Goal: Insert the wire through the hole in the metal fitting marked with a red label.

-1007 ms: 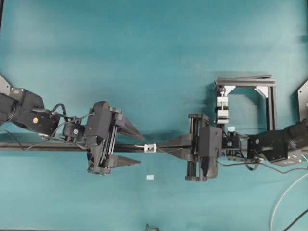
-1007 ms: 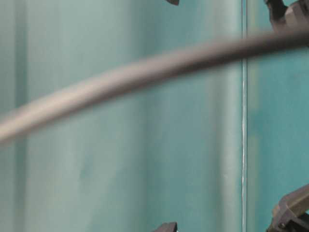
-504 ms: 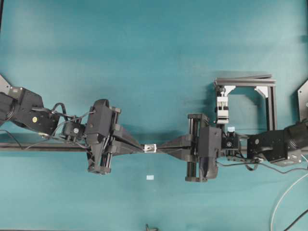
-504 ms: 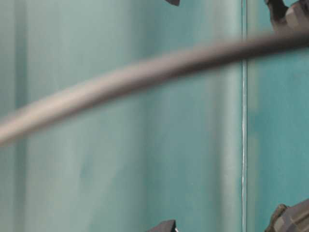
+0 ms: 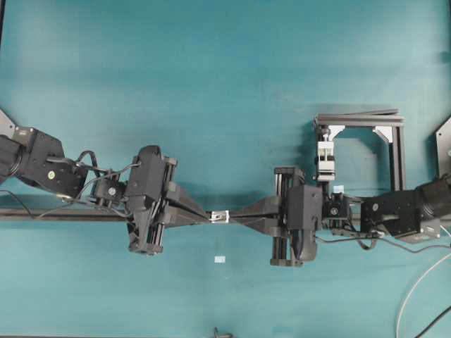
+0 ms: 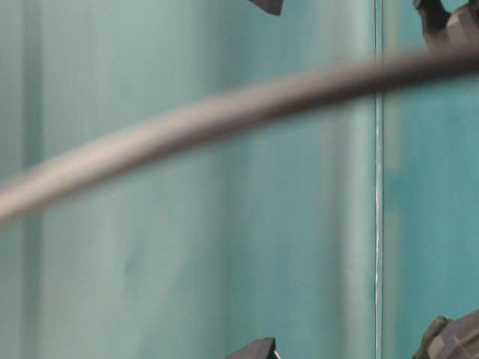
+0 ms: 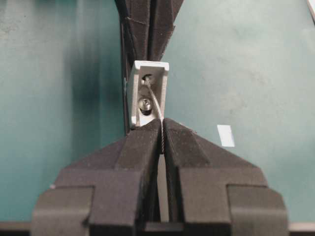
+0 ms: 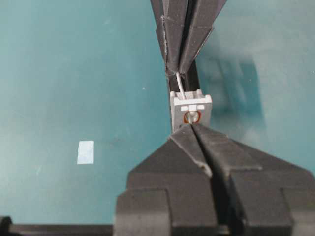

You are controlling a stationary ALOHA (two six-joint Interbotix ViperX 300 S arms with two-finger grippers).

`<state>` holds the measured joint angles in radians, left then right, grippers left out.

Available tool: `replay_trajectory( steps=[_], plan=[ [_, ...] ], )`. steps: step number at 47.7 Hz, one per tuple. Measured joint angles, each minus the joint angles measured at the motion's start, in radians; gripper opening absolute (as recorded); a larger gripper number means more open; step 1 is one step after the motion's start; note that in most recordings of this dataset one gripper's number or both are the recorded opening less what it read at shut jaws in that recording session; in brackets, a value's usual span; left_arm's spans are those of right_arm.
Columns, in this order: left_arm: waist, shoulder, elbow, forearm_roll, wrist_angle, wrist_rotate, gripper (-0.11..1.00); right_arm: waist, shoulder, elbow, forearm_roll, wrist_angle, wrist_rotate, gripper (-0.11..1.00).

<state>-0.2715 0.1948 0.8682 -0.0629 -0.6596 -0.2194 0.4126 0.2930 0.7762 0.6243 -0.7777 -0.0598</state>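
The metal fitting (image 5: 221,216), a small pale square bracket, sits on the black rail (image 5: 70,215) between both grippers. In the left wrist view the thin silvery wire (image 7: 156,102) comes out of the fitting (image 7: 138,93) and runs into my left gripper (image 7: 162,126), which is shut on it. In the right wrist view the hole (image 8: 192,117) is ringed in red. The wire (image 8: 180,84) leaves the fitting's (image 8: 191,104) far side. My right gripper (image 8: 193,127) has its tips nearly together against the near face. Whether wire lies between them is hidden.
A frame of black rails (image 5: 359,120) with a white-and-silver clamp block (image 5: 324,158) stands at the back right. A white tape patch (image 5: 220,260) lies on the teal table. A white cable (image 5: 416,289) trails at the lower right. A blurred dark cable (image 6: 224,112) blocks the table-level view.
My left gripper's fingers, wide apart a second ago, have closed on the wire next to the fitting. The right gripper has started to open slightly.
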Motion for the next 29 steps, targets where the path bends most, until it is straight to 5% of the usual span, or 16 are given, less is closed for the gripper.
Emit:
replay_trajectory(
  steps=[14,29],
  plan=[
    [-0.002,-0.005,0.0,0.0,0.011,-0.002,-0.1,-0.003,-0.003,0.0,0.0,0.0,0.0,0.93],
    [-0.003,-0.098,0.048,0.002,0.143,-0.006,-0.1,-0.003,-0.041,0.035,0.002,0.003,-0.002,0.93]
  ],
)
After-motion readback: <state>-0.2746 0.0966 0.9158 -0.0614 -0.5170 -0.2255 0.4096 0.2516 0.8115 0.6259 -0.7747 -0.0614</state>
